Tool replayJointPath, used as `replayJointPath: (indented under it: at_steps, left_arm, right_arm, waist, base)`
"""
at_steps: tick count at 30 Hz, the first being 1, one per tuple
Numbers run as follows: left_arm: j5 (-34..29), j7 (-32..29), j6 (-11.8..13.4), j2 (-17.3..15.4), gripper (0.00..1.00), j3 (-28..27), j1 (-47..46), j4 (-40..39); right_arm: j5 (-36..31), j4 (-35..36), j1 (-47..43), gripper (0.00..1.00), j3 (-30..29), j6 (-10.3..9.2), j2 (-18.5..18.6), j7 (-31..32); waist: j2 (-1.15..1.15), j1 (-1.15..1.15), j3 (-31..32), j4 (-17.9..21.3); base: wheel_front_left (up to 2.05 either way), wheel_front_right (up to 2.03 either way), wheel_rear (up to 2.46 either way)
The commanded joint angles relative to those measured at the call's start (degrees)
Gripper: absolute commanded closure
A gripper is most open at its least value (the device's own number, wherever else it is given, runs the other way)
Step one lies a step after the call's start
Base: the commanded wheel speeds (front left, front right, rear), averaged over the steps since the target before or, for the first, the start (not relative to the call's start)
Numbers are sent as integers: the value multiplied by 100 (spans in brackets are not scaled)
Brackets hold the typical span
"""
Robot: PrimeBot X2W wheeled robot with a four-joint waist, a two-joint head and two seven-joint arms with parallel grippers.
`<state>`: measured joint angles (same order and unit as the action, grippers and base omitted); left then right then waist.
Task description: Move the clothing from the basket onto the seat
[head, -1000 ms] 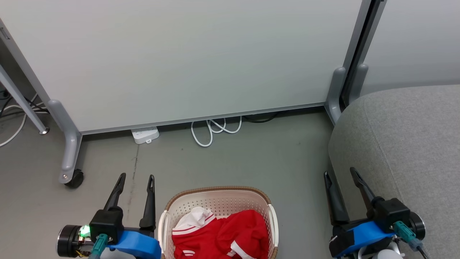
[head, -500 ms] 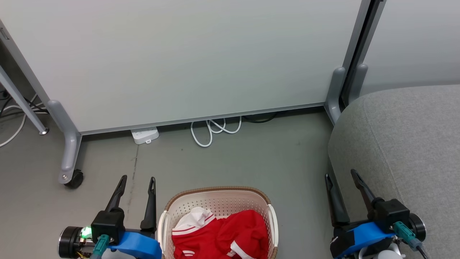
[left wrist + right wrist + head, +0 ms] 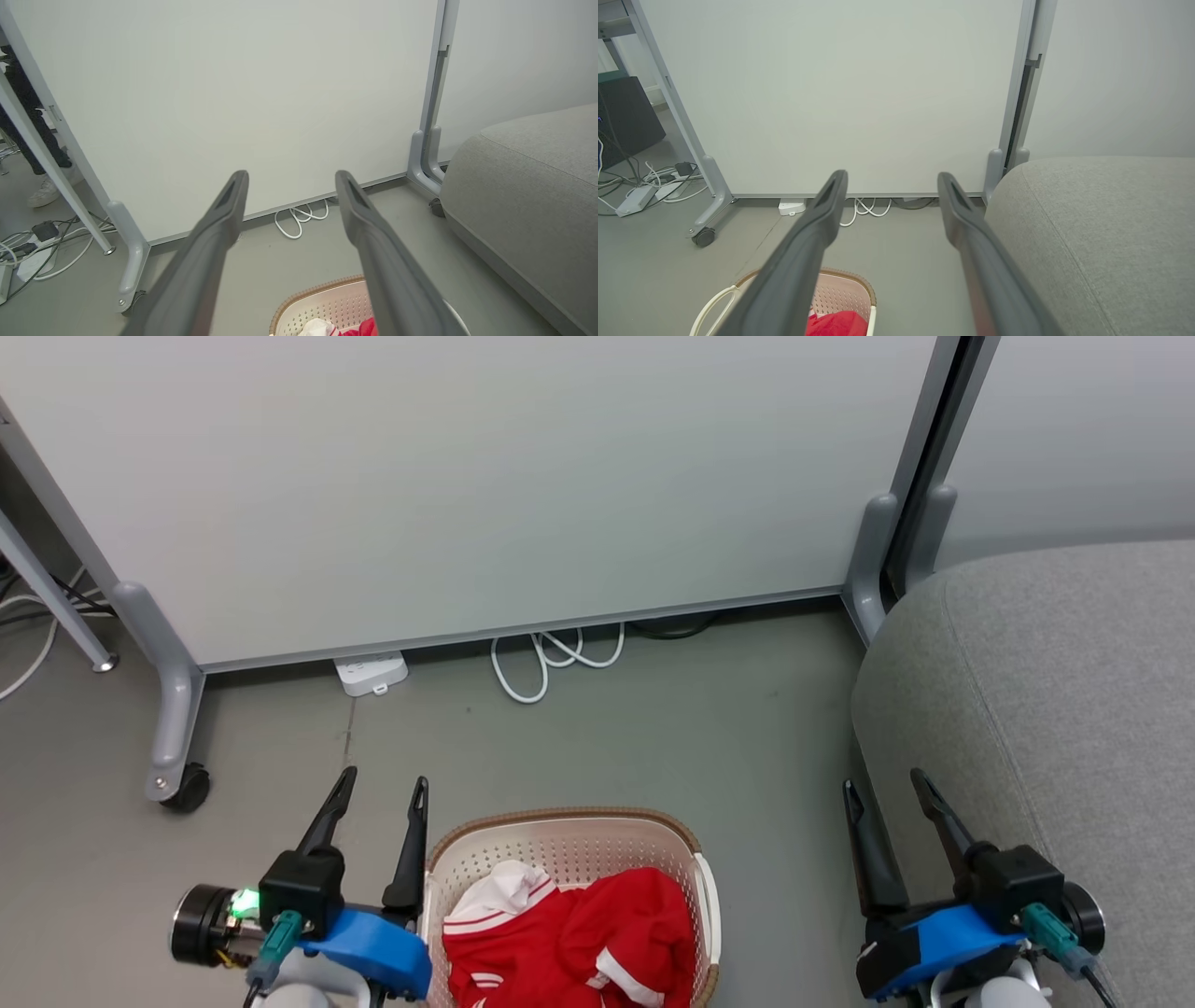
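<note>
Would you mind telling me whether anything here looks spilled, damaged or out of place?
Nothing stands out. The clothing lies crumpled inside the basket. A white cable loops loosely on the floor under the partition.

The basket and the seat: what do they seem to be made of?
The basket looks like cream moulded plastic, matte, with rows of punched holes and a brown woven-look rim. The seat seems upholstered in light-grey woven fabric, with stitched seams.
</note>
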<state>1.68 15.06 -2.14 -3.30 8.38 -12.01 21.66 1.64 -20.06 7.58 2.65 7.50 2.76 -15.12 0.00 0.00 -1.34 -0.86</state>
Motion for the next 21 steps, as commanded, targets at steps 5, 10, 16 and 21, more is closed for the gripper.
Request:
replayJointPath:
  at_steps: [5,10,16,21]
  left_arm:
    - [-117,18,-217,-159,0,208,-515,449]
    - [-256,18,-364,-321,0,479,-1047,1033]
    - [-370,17,-474,-497,0,852,-1674,1731]
    - [-440,18,-513,-649,0,1212,-2194,2278]
  right_arm:
    - [39,31,221,0,63,-2,21,-5]
    - [36,86,413,0,78,-2,20,-6]
    - [35,186,694,0,69,-3,19,-5]
    - [66,310,961,0,34,-2,18,-5]
  waist:
    - [0,0,-283,194]
    - [0,0,-631,449]
    - [0,0,-1154,762]
    - [0,0,-1657,958]
  base:
    - [0,0,0]
    - [0,0,0]
    - [0,0,0]
    - [0,0,0]
